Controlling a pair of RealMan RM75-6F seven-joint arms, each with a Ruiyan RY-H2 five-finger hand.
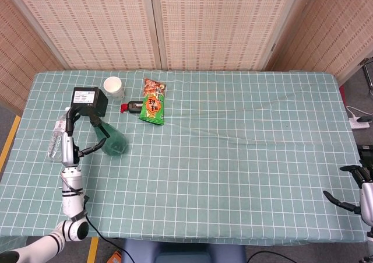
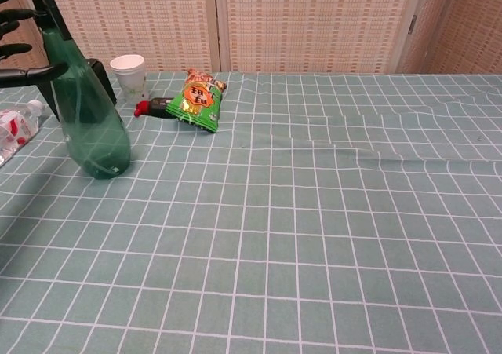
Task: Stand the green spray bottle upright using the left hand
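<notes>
Fingers [image 2: 16,48] of left hand [image 1: 69,139] spreading open at bottle's [image 2: 85,118] nine o'clock; bottle standing upright; releasing step; next: retreating clear.

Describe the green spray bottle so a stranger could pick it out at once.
Look to the left end of the checked green tablecloth, just in front of the black box. There the green spray bottle stands upright, the left hand beside it. Its dark translucent green body and black nozzle set it apart from the clear water bottle lying flat nearby.
</notes>
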